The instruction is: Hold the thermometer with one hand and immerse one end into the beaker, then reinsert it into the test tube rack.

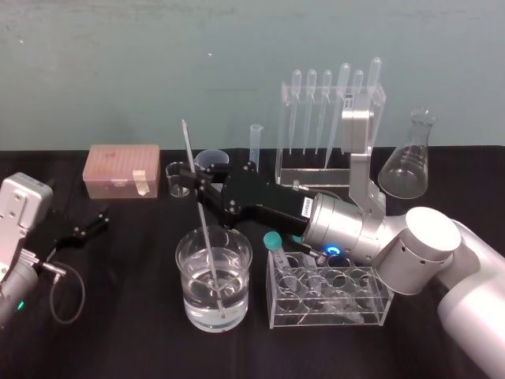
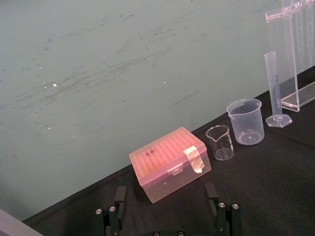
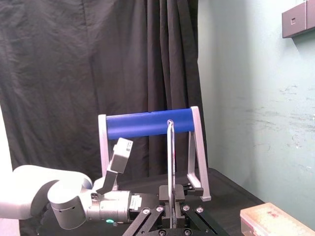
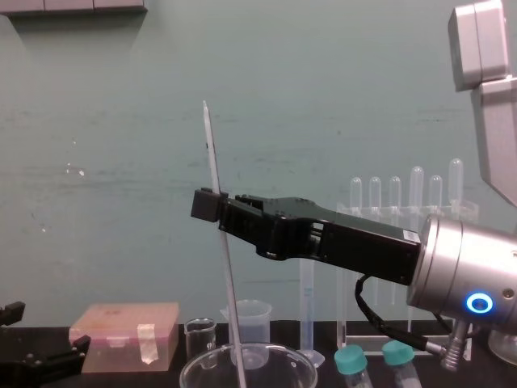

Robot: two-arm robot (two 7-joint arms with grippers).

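Clamping the thermometer point(image 4: 212, 153) mid-shaft, right gripper point(image 1: 192, 180) above the beaker point(image 1: 193, 304), submerged tip blurred; left gripper point(image 1: 91, 223) spread, parked left.

Below the jaws of the right gripper point(image 4: 212, 205), thermometer point(image 4: 230, 311) and beaker point(image 4: 275, 349) run off the chest view's bottom; the rack point(image 2: 291, 59) runs off the left wrist view.

A black-covered worktop point(image 1: 118, 339) runs up to a pale green wall. Along its back edge, from the robot's left to its right, stand a pink box point(image 1: 123, 170), a small glass cup point(image 1: 175, 178), a plastic cup point(image 2: 245, 121), a measuring cylinder point(image 1: 256, 142), the test tube rack point(image 1: 312, 167) and a flask point(image 1: 408, 158). Nearer the front, the beaker point(image 1: 189, 292), part-filled with clear liquid, stands mid-worktop, with a clear vial holder point(image 1: 316, 317) just to its right.
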